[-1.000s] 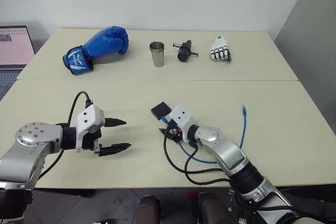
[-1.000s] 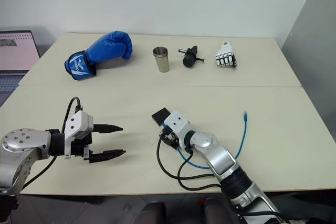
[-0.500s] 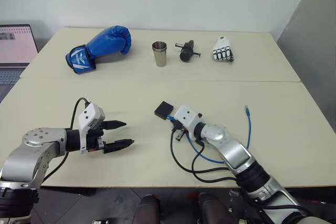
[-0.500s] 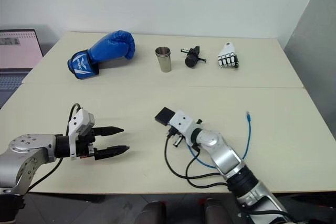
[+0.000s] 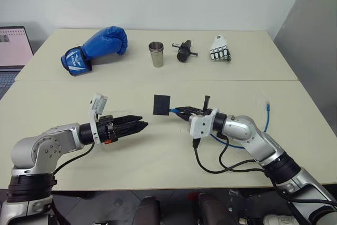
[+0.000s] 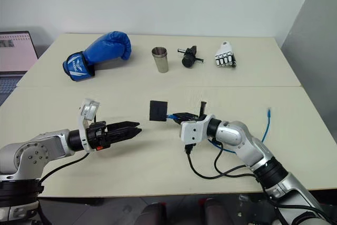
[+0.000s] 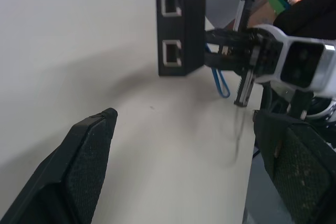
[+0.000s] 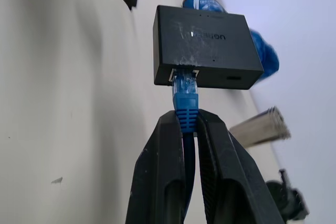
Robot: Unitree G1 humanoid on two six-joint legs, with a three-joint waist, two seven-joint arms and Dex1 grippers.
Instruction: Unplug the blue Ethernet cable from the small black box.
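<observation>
The small black box (image 5: 161,105) hangs above the table, standing on edge, with the blue Ethernet cable (image 8: 185,95) still plugged into one of its ports. My right gripper (image 5: 178,111) is shut on the cable's blue boot just behind the plug, and so holds both off the table. From there the cable (image 5: 267,110) loops behind my right arm to its free end. My left gripper (image 5: 134,126) is open and level, pointing at the box from the left, a short gap away. In the left wrist view the box (image 7: 178,24) shows two ports, between my spread fingers (image 7: 89,150).
Along the far side of the table lie a blue boxing glove (image 5: 97,46), a metal cup (image 5: 156,54), a black cylindrical gadget (image 5: 184,51) and a white robotic hand (image 5: 220,48). A laptop (image 5: 13,46) stands at the far left. Black wires (image 5: 210,162) trail under my right arm.
My right gripper shut on the cable's plug end, rolled and rose, lifting the box off the table. My left gripper rolled and moved right toward the box.
</observation>
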